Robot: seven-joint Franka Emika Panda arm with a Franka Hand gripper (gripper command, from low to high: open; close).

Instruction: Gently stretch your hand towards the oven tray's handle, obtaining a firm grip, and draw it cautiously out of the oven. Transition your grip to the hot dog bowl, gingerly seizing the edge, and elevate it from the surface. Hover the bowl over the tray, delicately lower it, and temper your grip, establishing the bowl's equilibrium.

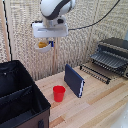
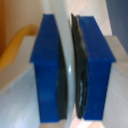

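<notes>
While the black case [image 1: 20, 95] and red cup [image 1: 59, 93] sit nearest me, the bowl [image 1: 43, 45] hangs high above the table, its thin cream rim [image 2: 64, 50] pinched between the blue pads [image 2: 47, 70] of the gripper [image 1: 48, 42], jaws nearly together. It looks light, stiff and probably slick, so the edge hold seems fair. Farther off, the tray [image 1: 111, 60] juts from the oven [image 1: 116, 50], well apart.
</notes>
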